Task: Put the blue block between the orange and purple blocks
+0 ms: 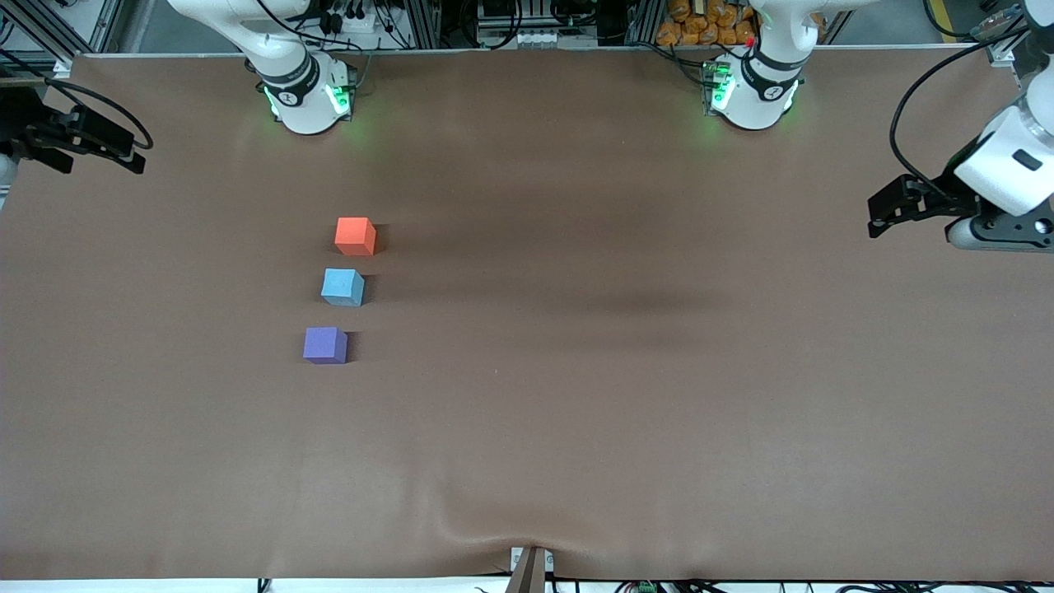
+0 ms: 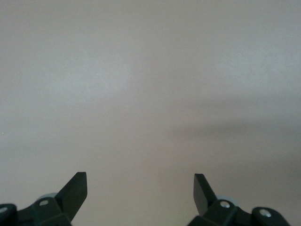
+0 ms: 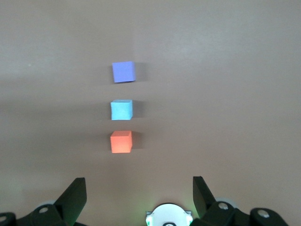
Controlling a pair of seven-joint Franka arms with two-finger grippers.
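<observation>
Blue block (image 1: 342, 287): sky-blue cube, resting on the brown table (image 1: 626, 395). Sits in a short row between the orange block (image 1: 355, 235) and the purple block (image 1: 324, 344), apart from both, with a small gap on each side; orange is farthest from the front camera, purple nearest. Judged placed as the task asks, with little or nothing left to do.

Right gripper (image 3: 139, 195): raised at the right arm's end of the table, fingers spread wide, holding nothing. The row lies well clear of it, out ahead of its fingertips, orange end closest. This is the nearer arm, should any correction be wanted.

Left gripper (image 2: 140, 190): raised at the left arm's end, waiting, fingers wide apart and empty; only bare cloth ahead of it, and the blocks well away.

Surface: smooth brown covering, a slight ripple at the edge nearest the front camera. Ample free room around the row.
</observation>
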